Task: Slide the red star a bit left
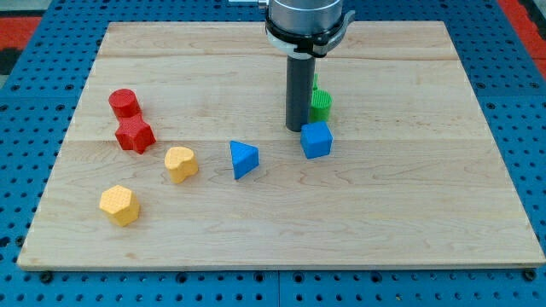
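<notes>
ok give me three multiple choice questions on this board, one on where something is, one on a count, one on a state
1. Where is my tip?
A. just to the view's left of the blue cube
B. touching the red star
C. at the view's bottom edge of the board

2. How many yellow blocks are on the board?
A. one
B. two
C. four

3. How do the red star and the red cylinder stand?
A. stacked
B. far apart
C. side by side, close together

Answers:
1 A: the rod ends beside the blue cube, in front of the green block, far from the red star.
2 B: one yellow block sits left of the blue triangular block, another yellow block lower left.
3 C: the cylinder sits just above the star in the view, both flat on the board.
</notes>
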